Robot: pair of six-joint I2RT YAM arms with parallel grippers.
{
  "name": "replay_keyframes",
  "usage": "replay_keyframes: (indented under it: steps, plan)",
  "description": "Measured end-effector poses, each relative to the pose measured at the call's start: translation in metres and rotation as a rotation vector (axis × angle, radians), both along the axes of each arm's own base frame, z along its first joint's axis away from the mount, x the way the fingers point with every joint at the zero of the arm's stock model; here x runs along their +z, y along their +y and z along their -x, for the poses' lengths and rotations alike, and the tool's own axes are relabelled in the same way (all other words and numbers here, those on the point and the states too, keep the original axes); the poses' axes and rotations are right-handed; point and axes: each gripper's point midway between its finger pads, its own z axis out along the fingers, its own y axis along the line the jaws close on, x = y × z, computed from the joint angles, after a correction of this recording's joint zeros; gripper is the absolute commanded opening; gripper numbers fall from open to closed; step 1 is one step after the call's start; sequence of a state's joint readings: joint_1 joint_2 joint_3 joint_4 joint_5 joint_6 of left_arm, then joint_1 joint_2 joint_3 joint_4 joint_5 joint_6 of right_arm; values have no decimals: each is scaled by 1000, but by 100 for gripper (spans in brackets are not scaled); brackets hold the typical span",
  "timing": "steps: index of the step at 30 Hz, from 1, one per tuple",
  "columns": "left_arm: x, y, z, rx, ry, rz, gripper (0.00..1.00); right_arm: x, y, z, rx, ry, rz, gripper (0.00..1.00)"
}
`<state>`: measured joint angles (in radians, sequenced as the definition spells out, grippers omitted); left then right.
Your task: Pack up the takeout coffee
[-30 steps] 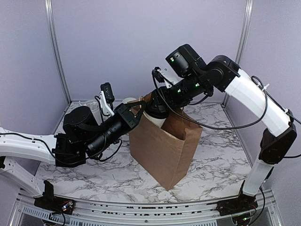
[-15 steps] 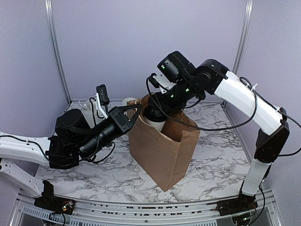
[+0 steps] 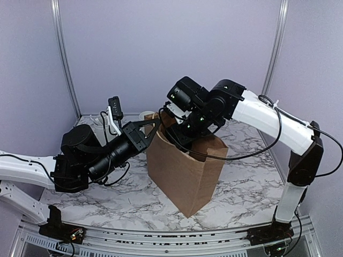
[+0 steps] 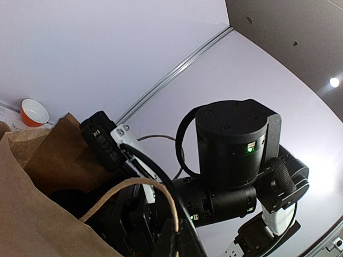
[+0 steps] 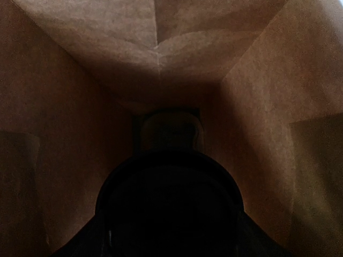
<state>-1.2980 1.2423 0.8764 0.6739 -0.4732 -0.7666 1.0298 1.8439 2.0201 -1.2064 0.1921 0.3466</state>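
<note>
A brown paper bag (image 3: 185, 168) stands open on the marble table (image 3: 249, 179). Behind the bag's far left corner sits a lidless white cup (image 3: 144, 115), partly hidden by the left arm. Past the bag's rim, the left wrist view shows a small orange bowl (image 4: 34, 111).

The left arm (image 3: 80, 158) lies low and stretches in from the bag's left side. The left gripper (image 3: 157, 122) is pressed together on the bag's twine handle (image 4: 134, 184), lifting the loop above the rim.

The right arm (image 3: 257, 115) arches over the bag from its right side, with its wrist tipped down into the bag's mouth. The bag walls hide the claw from above.

Inside the bag it is dim. The black lid of the takeout coffee (image 5: 170, 195) fills the lower middle, above the bag's floor. The right gripper (image 5: 171, 227) is closed around the cup, its fingers only faint dark shapes at either side.
</note>
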Motion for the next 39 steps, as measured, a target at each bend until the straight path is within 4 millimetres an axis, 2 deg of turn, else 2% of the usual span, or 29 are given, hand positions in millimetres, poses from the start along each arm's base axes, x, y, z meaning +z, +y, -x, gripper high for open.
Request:
replay_keyframes:
  steps: [8, 18, 29, 39]
  plan:
    - [-3, 2, -2, 16, 6, -9, 0, -20, -7, 5, 4, 32, 56, 46]
    - [-4, 3, -3, 23, 9, -13, 0, -27, -14, 10, 10, 53, 89, 46]
    - [-5, 3, -3, 23, 9, -14, 0, -51, -22, 18, 23, 119, 131, 47]
    - [-6, 6, -2, 25, 10, -16, 0, -53, -30, 18, 34, 174, 102, 46]
